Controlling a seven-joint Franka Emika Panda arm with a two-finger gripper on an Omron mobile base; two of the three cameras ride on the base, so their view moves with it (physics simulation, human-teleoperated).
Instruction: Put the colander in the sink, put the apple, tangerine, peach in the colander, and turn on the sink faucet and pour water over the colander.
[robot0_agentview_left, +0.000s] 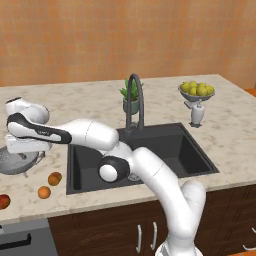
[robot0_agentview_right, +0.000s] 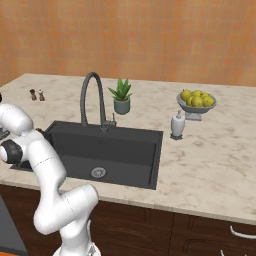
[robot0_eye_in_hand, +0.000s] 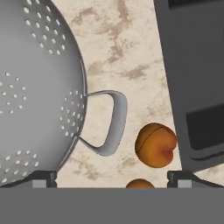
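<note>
Currently the fingers (robot0_eye_in_hand: 112, 177) stand spread wide and grasp nothing — their two dark tips show at the bottom of the hand view, one by the colander's rim and one at the sink's edge. The hand hangs over the colander (robot0_agentview_left: 17, 161), which sits on the table (robot0_agentview_left: 235, 135) to the left of the sink (robot0_agentview_left: 187, 150), partly hidden by the arm in the left base view. In the hand view the colander (robot0_eye_in_hand: 35, 92) shows its holed silver wall and one looped side handle, which points toward the sink (robot0_eye_in_hand: 192, 78).

Just beside that handle lies the peach (robot0_eye_in_hand: 155, 145), creased and blushed red-brown, resting on the table close to the sink's rim. The tangerine (robot0_eye_in_hand: 140, 183) peeks in just below it. From the left base view, the peach (robot0_agentview_left: 54, 178) and tangerine (robot0_agentview_left: 44, 192) lie near each other in front of the colander, and the apple (robot0_agentview_left: 4, 201) sits further left, at the picture's edge.

The sink faucet (robot0_agentview_left: 134, 100) arches over the back of the dark basin — the silver drain (robot0_agentview_right: 98, 172) shows in its floor.
</note>
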